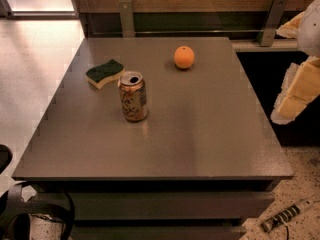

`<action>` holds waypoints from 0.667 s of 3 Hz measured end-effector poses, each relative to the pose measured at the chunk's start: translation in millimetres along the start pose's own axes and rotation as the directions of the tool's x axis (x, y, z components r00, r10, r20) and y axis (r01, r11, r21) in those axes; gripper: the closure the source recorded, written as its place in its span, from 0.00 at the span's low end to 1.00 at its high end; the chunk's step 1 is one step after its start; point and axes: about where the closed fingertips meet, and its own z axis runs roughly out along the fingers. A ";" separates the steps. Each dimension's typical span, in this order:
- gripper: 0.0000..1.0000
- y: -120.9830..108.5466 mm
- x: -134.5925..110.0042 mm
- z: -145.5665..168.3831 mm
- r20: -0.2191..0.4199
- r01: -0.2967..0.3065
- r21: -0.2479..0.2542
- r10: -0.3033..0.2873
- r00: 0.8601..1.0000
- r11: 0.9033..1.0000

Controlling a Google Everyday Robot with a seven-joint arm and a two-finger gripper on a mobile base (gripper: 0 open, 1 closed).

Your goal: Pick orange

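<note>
The orange (184, 57) is a small round bright-orange fruit resting on the far middle of the grey table (200, 134). My gripper (299, 90) shows as white and yellow parts at the right edge of the camera view. It hangs off the table's right side, well to the right of the orange and a little nearer the camera. It holds nothing that I can see.
An opened orange-and-tan drink can (133, 96) stands upright left of centre. A green and yellow sponge (104, 73) lies behind it to the left. A wooden wall with metal brackets (126, 16) runs behind the table. A cable (287, 215) lies on the floor at the front right.
</note>
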 end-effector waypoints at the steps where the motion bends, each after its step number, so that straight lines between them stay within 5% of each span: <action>1: 0.00 -30.8 -1.2 10.3 0.134 -0.106 0.042 0.100 0.986 0.993; 2: 0.00 -68.3 -18.6 26.3 0.346 -0.221 0.065 0.186 0.920 0.973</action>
